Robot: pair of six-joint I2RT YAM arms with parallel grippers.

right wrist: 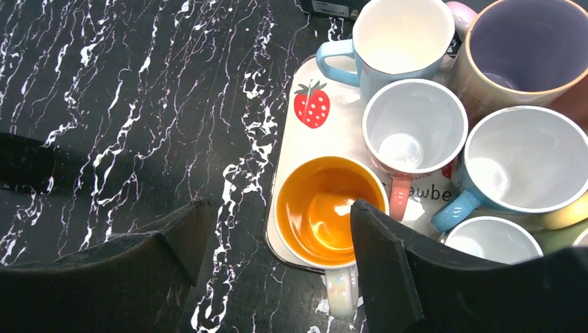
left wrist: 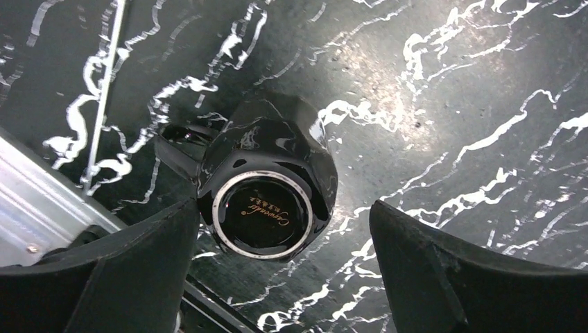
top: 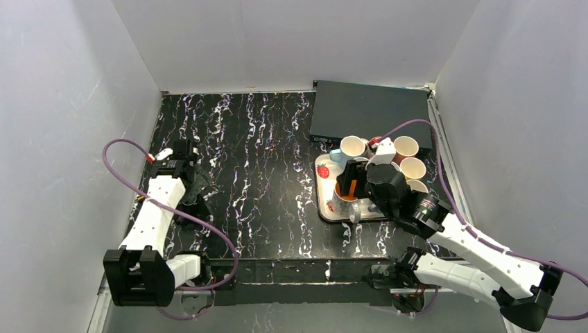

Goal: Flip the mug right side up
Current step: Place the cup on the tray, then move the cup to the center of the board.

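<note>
Inverted black mug [left wrist: 267, 187] seen on desk [left wrist: 451, 83], base up, straddled by released left pincer [left wrist: 283, 208]. Released right pincer [right wrist: 277, 208] held over orange-lined mug [right wrist: 326, 208] on tray [right wrist: 305, 139].

place: robot lab test cell, not a home | why: plain white panel walls [top: 277, 41] box in my black marbled table [top: 256, 159] | left arm [top: 156, 208] and right arm [top: 478, 246] bolted at the near edge | purple cable [top: 416, 121] looping loose | bare metal rail [left wrist: 41, 173] along the table side
</note>
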